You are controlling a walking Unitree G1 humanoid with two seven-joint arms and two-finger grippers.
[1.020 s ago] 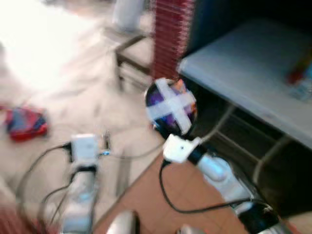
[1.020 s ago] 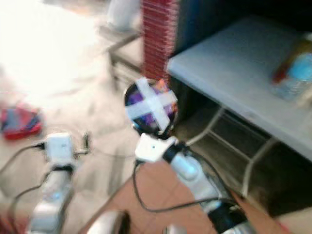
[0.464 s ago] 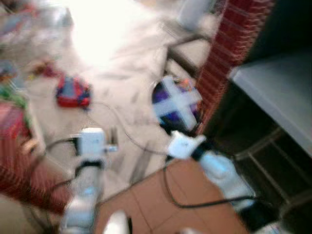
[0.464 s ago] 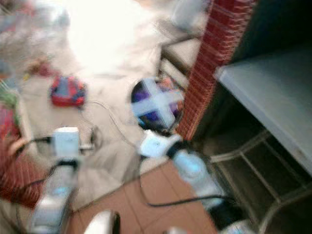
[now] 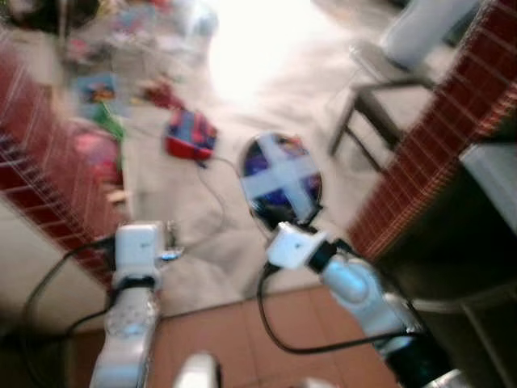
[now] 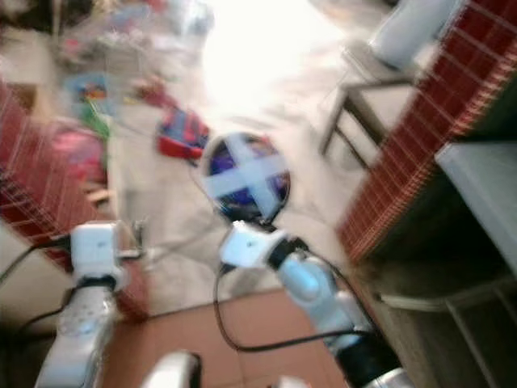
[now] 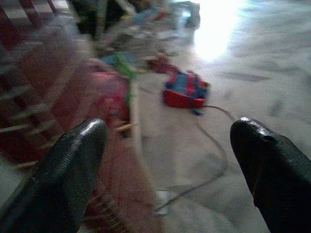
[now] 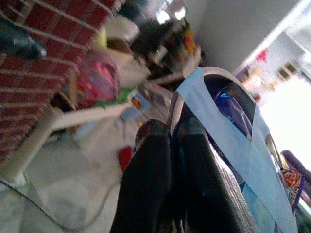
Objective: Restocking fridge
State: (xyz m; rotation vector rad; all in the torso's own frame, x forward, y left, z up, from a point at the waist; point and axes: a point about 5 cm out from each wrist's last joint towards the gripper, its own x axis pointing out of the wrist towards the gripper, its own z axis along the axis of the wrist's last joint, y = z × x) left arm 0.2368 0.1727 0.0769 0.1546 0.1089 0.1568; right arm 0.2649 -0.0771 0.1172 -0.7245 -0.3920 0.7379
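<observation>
Bowl (image 5: pixel 281 179), one only, stands on edge, its taped mouth facing the camera, rim pinched by the right gripper (image 8: pixel 170 141). Left gripper (image 7: pixel 167 160) gapes wide at eight o'clock, holding nothing.

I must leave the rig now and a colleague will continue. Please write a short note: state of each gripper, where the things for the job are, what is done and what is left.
Right gripper: fingers together, pinching the rim of a round dark container taped with a pale blue cross, held out in front of the robot above the floor.
Left gripper: open, holding nothing, raised beside it.
Surroundings: light floor with a cable, a red and blue bag and scattered toys; brick pillars left and right, a stool beyond. Head views are blurred.
Done: container is picked up.
Left: find the fridge and put the container inside.
</observation>
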